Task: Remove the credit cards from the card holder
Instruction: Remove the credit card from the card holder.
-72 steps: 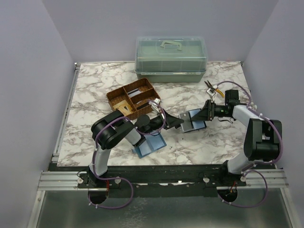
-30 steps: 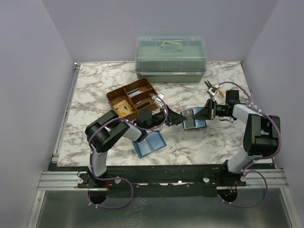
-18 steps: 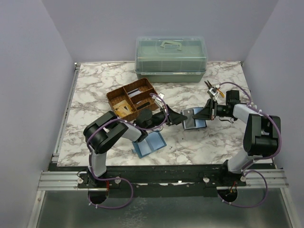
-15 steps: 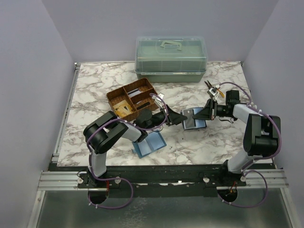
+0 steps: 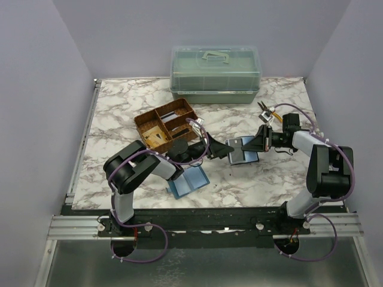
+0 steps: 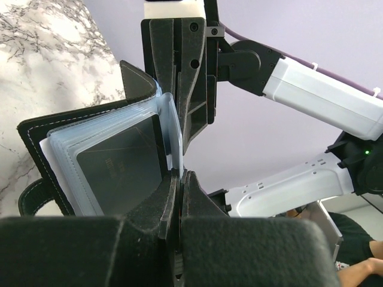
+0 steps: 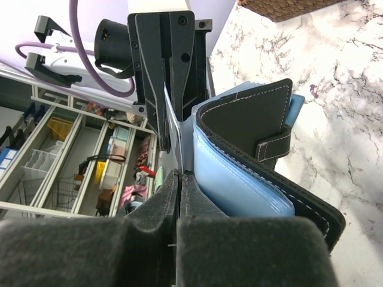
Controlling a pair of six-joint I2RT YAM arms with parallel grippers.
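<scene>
Two shut grippers share the open card holder (image 5: pixel 242 154) at the worktop's (image 5: pixel 119 113) middle: the left gripper (image 5: pixel 229 148), reaching over a light-blue folder (image 5: pixel 190 182), pinches a clear sleeve (image 6: pixel 170 128) edge; the right gripper (image 5: pixel 251 145) clamps the opposite edge. A slow, straight pull (right anchoring) should free the dark card (image 6: pixel 119 173). Beyond, brown divided tray (image 5: pixel 167 124) and lidded green box (image 5: pixel 215 73) obstruct nothing.

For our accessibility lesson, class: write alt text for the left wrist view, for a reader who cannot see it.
The left gripper, shut, pinches the edge of a clear sleeve in the open black card holder, with the right gripper shut on it from the opposite side. A dark card shows inside a sleeve.
</scene>
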